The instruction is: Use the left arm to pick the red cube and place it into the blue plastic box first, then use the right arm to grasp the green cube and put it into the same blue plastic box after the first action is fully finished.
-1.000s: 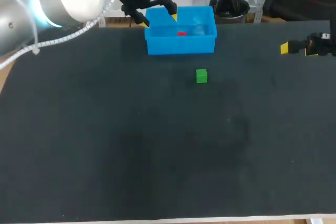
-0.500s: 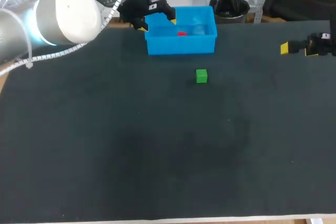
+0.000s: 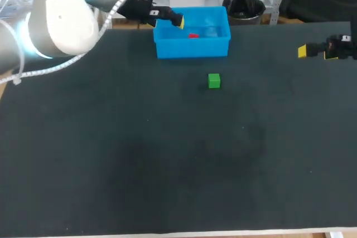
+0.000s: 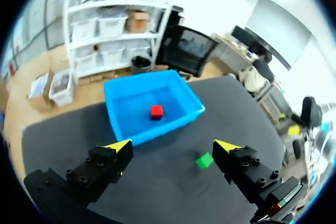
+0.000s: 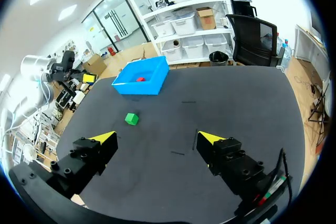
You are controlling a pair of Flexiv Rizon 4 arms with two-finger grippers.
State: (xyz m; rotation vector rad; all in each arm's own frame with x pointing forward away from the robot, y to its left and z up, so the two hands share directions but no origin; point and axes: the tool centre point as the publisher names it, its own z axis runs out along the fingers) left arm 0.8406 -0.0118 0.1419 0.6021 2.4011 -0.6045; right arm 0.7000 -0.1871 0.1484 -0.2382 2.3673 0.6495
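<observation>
Here, the red cube (image 3: 193,35) lies inside the blue plastic box (image 3: 192,52), on its floor near the middle, and no gripper touches it. You can see the box standing at the far edge of the black table (image 3: 167,165), a little left of centre.

The green cube (image 3: 214,81) sits on the bare table nearer to you than the box, in front of its right half and apart from it.

Your left gripper (image 4: 173,148) hovers by the box's far-left corner in the head view. In the left wrist view its fingers are spread wide with nothing between them. The box and the red cube lie ahead of it, and the green cube lies ahead on the side of one finger.

Your right gripper (image 5: 157,139) is over the far right of the table, well apart from both the box and the green cube. Its fingers are also wide apart and hold nothing. In the right wrist view the green cube lies ahead of it, with the box farther off.
</observation>
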